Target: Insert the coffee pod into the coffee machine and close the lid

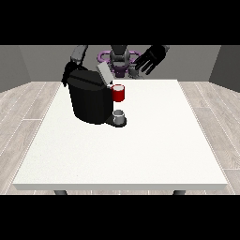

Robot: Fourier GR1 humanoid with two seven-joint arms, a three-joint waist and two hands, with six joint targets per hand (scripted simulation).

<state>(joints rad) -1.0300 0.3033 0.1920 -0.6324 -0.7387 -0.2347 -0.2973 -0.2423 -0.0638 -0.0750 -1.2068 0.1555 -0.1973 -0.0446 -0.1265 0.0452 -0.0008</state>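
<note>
Showing now, part by part:
Coffee machine (90, 101): black, on the white table (140, 154), lid (104, 73) tilted up.
Hand at the view's right (151, 58): raised above the table's far edge, fingers spread, holding nothing.
Hand at the view's left (67, 75): behind the machine, fingers hidden.
Grey thing (120, 115): on the machine's base, below a red thing at the machine (119, 93).

- White table (140, 154), faintly speckled top, dark legs underneath.
- Black coffee machine (89, 101), glossy body; light grey lid (104, 72).
- Red thing at the machine (118, 93), pale rim on top.
- Grey thing (120, 115) on the machine's dark base, silvery sheen; cannot tell if pod.
- Black hand at the view's right (151, 58).
- Black hand at the view's left (68, 75), grey arm above.
- Robot torso (119, 56) grey with purple rings.
- Floor (23, 108) pale grey wood-plank pattern.
- Walls (28, 61) flat grey.
</note>
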